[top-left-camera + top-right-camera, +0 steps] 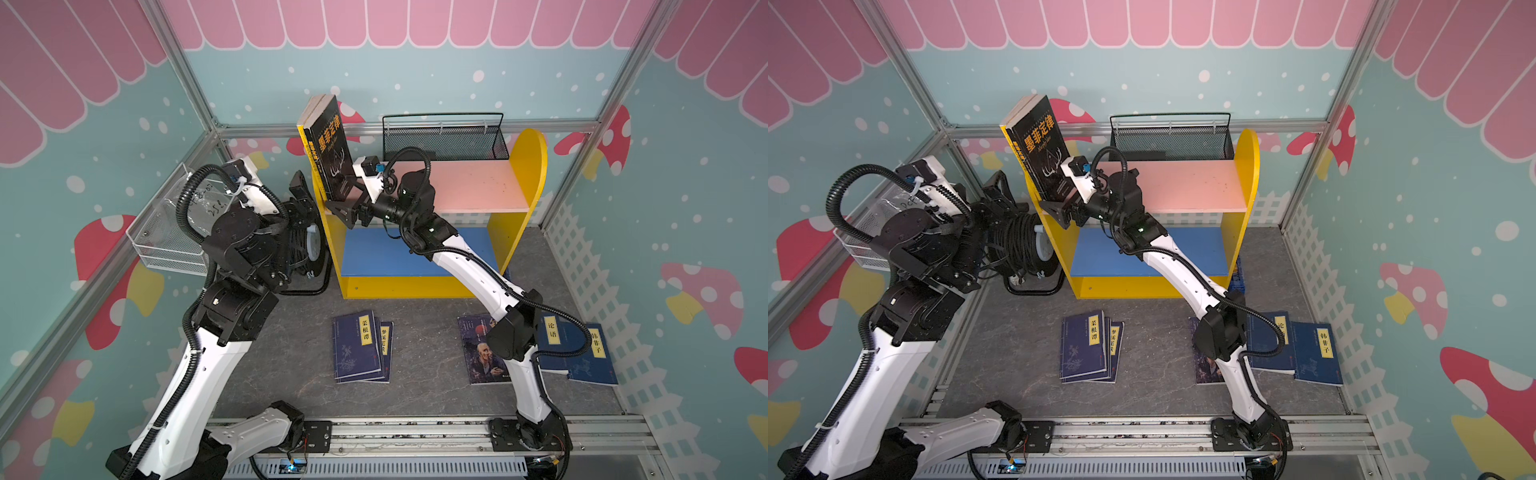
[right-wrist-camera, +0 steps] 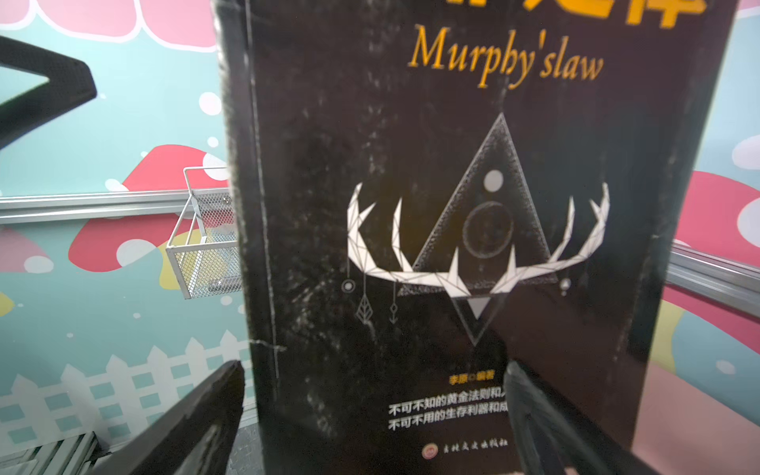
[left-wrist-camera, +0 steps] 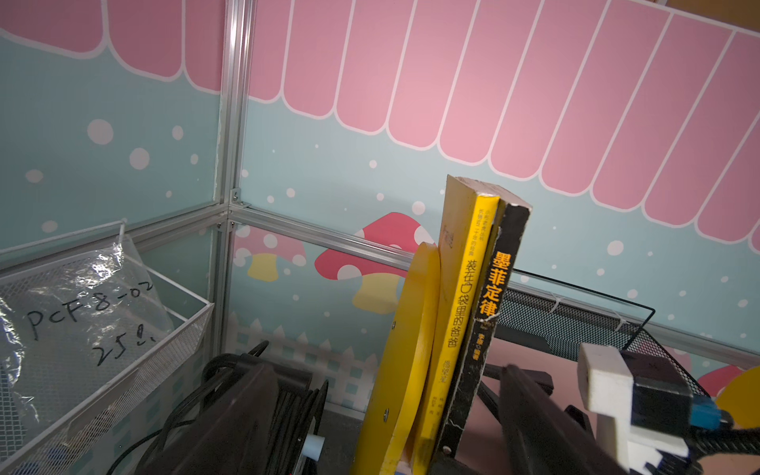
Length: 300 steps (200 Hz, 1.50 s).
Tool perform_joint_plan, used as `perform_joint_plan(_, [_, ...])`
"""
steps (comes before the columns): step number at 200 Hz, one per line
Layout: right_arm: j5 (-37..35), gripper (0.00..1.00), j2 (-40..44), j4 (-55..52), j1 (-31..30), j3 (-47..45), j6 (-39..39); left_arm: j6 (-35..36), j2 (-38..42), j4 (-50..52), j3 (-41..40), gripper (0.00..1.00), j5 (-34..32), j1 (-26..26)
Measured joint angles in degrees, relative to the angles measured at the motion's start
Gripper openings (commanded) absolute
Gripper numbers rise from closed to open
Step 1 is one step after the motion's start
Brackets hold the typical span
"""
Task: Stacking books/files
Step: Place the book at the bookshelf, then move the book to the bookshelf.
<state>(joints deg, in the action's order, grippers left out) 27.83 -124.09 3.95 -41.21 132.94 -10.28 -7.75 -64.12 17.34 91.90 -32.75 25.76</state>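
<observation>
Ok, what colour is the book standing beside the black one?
The book is yellow, with dark lettering down its spine; the left wrist view shows it best.

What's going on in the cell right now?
Books are being shelved. The black book and the yellow book stand upright on the pink shelf top, against the yellow side panel. The right gripper faces the black cover with its jaws wide open, not clamping. The left gripper hangs outside that panel, jaws open, holding nothing. The navy books and a purple book lie flat on the floor.
</observation>
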Motion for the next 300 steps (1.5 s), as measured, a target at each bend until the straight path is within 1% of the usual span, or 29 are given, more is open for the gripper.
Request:
perform_joint_plan(62, [-1.97, 0.99, 0.02, -0.35, -0.33, 0.0, 1.29, -0.81, 0.0, 0.02, -0.39, 0.86, 0.0, -0.2])
perform_joint_plan(116, [-5.2, 0.99, 0.02, -0.52, -0.72, 0.0, 2.71, -1.16, 0.24, 0.24, -1.25, 0.86, 0.02, -0.2])
perform_joint_plan(187, [-2.25, 1.0, 0.02, -0.44, 0.02, 0.0, 3.85, -2.6, -0.07, 1.07, -1.44, 0.86, 1.7, -0.24])
perform_joint_plan(216, [-2.54, 1.0, 0.02, -0.46, 0.02, 0.0, 4.26, -3.23, -0.68, 1.22, -1.44, 0.86, 2.58, -0.24])
perform_joint_plan(266, [-5.14, 1.0, 0.02, -0.31, 0.83, 0.0, 4.17, -4.07, -1.92, 1.95, -1.44, 0.86, 3.98, -0.24])
perform_joint_plan(300, [-4.83, 1.0, 0.02, -0.2, 1.25, 0.0, 3.98, -4.07, -2.34, 2.38, -1.44, 0.86, 4.46, -0.24])
